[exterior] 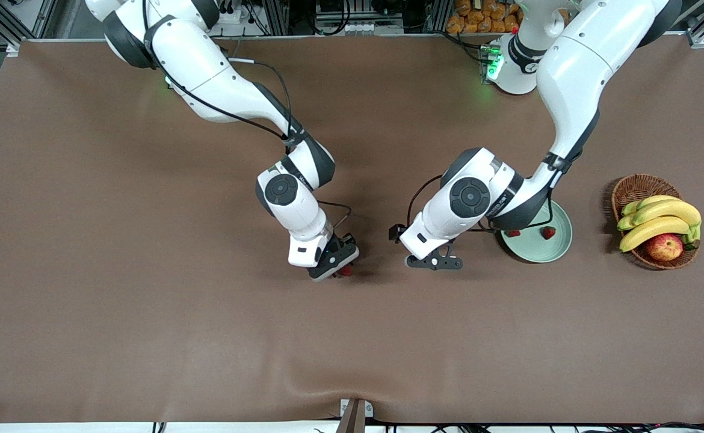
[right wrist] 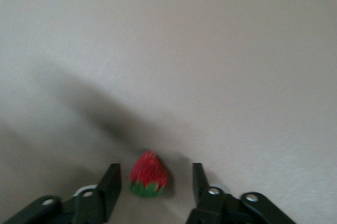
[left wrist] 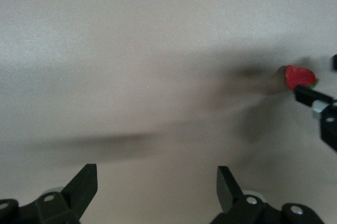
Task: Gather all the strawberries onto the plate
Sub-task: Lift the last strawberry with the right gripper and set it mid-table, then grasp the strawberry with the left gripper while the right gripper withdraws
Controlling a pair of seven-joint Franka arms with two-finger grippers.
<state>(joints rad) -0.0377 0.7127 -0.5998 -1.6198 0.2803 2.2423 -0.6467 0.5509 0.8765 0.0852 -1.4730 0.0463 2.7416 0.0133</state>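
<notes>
Right wrist view: right claw (right wrist: pixel 152 190) spread around cone-shaped strawberry (right wrist: pixel 149 175); left claw (left wrist: pixel 157 187) spread over matte tablecloth (left wrist: pixel 158 50)

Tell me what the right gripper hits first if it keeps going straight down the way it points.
Likely the strawberry lying on the table between the right gripper's open fingers, then the tabletop; depth is unclear.

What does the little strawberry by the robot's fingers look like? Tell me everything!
The strawberry is tiny and bright red with a green leafy cap. It lies on the brown table, cap end toward the right wrist camera, between the spread fingers of the right gripper. Neither finger seems to touch it. It is not on the plate.
</notes>
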